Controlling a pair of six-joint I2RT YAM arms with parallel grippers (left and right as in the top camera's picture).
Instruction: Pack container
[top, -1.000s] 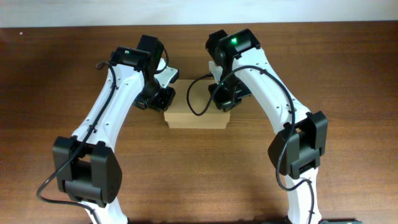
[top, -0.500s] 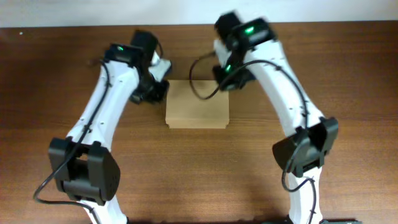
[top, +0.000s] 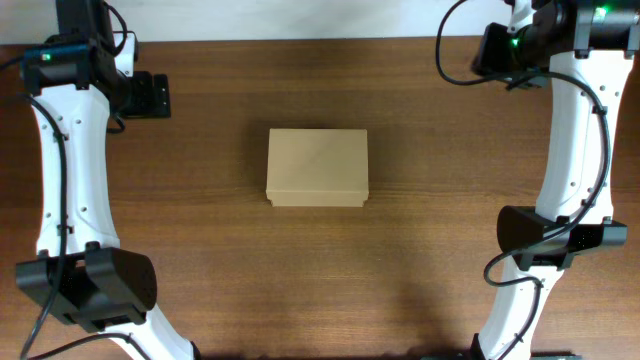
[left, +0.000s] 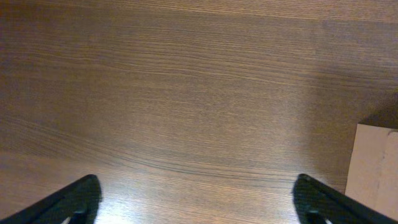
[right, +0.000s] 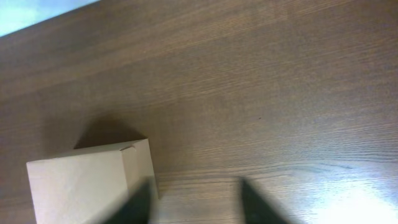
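Cardboard box sat closed on the table, packing apparently complete; left gripper and right gripper stood well clear, jaws parted, holding nothing.

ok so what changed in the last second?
Both arms pulled away from the container: left swung out to the far-left corner, right to the far-right. The left gripper and right gripper, earlier down at the box's left and right sides, now stand open over the table, holding nothing. The container stayed put, lid closed.
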